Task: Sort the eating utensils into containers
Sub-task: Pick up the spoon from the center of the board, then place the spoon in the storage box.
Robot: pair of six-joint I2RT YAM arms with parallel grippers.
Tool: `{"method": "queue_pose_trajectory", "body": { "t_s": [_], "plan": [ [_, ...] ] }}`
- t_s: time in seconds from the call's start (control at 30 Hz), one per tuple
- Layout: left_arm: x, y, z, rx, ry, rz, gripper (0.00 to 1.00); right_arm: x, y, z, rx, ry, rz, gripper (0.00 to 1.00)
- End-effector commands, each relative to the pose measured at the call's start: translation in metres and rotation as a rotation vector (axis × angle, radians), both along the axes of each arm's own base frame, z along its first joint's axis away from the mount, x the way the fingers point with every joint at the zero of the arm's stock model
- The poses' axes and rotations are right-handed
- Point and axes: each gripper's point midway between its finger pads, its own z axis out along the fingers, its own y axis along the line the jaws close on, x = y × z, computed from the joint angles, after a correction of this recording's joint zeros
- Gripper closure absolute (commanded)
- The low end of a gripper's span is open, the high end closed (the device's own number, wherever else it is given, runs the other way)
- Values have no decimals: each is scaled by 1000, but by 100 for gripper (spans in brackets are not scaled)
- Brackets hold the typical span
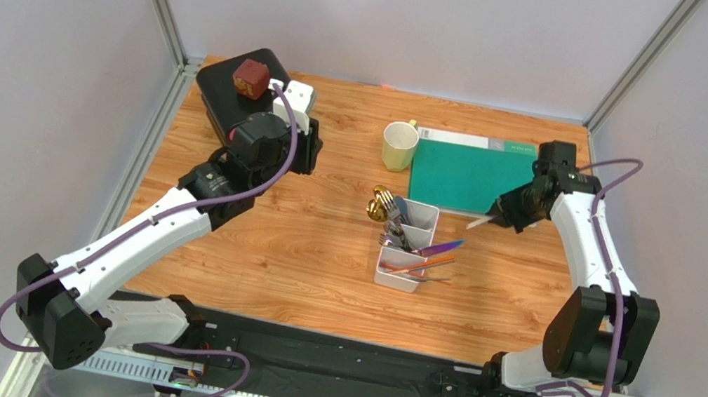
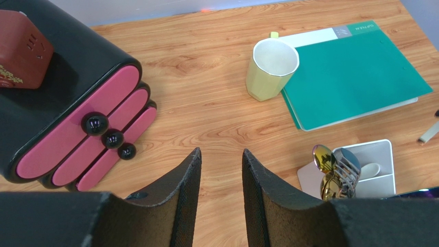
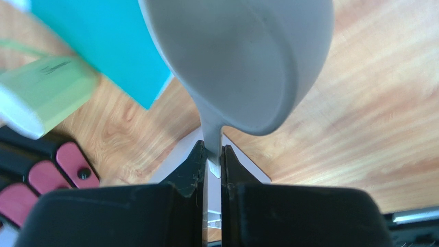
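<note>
**Held item:** white spoon (image 3: 242, 62), clamped near the bowl in the right gripper (image 3: 214, 160). Jaws closed to a narrow slit with only the handle between them. Long axis in line with the fingers, handle projecting well past the fingertips.

**Location:** raised above the table (image 1: 319, 246), just off the near edge of the green folder (image 1: 469, 174). In the top view, free end pointing left and toward the arm bases.

**Destination:** white divided tray (image 1: 396, 283) at mid-table. Left of the spoon and nearer the bases, apart from it, long axis running roughly far to near.
- Far compartment: already loaded with gold, iridescent and silver pieces.
- Near compartment: orange-brown sticks and a purple piece across it, overhanging the right rim.

**Judged next move:** carry left and toward the bases, then lower handle-first into a compartment, keeping clear of the overhanging pieces.

**Nearer arm:** right. Left gripper (image 2: 221, 159) about a third open, holding nothing, hovering near the black box with pink drawers (image 2: 77, 128), well apart from the tray.

**Markings:**
- Small lettering on the folder's top corner tab, too small to read.
- Gold marks on the red-brown block (image 2: 20, 51) atop the box, not legible.
- Small dark mark on the pale mug (image 2: 270, 69).
</note>
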Motion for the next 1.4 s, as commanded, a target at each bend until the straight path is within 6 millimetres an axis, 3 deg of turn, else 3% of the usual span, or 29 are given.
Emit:
{"method": "queue_pose_trajectory", "body": {
  "t_s": [0.0,0.17,0.27,0.4,0.47,0.5,0.6,1.03,1.17,1.37],
  "plan": [
    [-2,-4,7,-23,-5,-15,59,26,-14,62,-180,-194,179,100],
    [-4,-7,5,-24,29,-31,60,51,21,124,-280,-383,377,100],
    [-5,-9,5,-25,40,-37,60,52,51,140,-364,-410,516,100],
    [-5,-10,6,-22,45,-40,67,38,98,125,-370,-388,708,100],
    [-5,-10,6,-22,50,-41,68,33,112,121,-385,-409,768,100],
    [-6,-10,6,-24,51,-42,68,26,117,108,-423,-385,802,100],
    [-8,-9,6,-26,57,-43,68,20,117,90,-486,-368,843,100],
    [-12,-8,3,-19,74,-46,67,16,150,68,-505,-463,945,100],
    [-14,-5,2,-24,76,-41,67,16,150,52,-516,-422,959,100],
    [-17,-3,2,-24,72,-39,67,19,154,49,-542,-491,958,100]
  ]
}}
